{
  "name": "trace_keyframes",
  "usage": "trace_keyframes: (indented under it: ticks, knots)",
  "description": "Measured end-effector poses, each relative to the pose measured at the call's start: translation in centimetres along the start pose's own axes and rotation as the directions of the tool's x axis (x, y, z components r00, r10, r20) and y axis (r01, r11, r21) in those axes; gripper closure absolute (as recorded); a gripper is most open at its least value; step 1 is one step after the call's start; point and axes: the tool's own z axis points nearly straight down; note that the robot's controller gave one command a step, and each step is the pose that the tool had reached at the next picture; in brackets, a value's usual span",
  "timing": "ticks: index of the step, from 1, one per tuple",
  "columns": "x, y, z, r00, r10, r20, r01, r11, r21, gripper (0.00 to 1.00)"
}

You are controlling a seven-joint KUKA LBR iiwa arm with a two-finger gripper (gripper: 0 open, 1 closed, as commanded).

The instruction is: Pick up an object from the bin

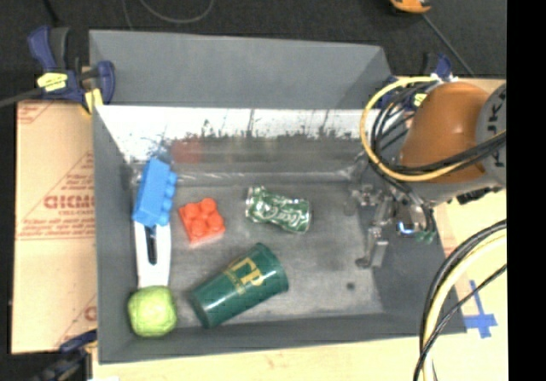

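My gripper [372, 253] hangs low at the right side of the bin, over bare floor, with nothing seen in it. The nearest thing is a crumpled green and silver can [277, 210], lying to its left near the bin's middle. A dark green cup with gold lettering [239, 284] lies on its side toward the front, left of the gripper.
At the left lie a small red-orange studded brick [202, 220], a blue studded brick [154, 192] on top of a long white tool [153, 256], and a green ball [152, 311] in the front left corner. The arm's orange cover and cables overhang the right wall.
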Motion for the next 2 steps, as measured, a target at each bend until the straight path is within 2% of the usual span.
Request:
trace_keyframes:
  ticks: [1,2]
  knots:
    - [-0.2,0.0,-0.5,1.000,-0.003,0.007,0.003,1.000,0.001,0.00]
    - [-0.8,2.1,-3.4,1.000,0.014,0.004,-0.014,1.000,-0.002,0.00]
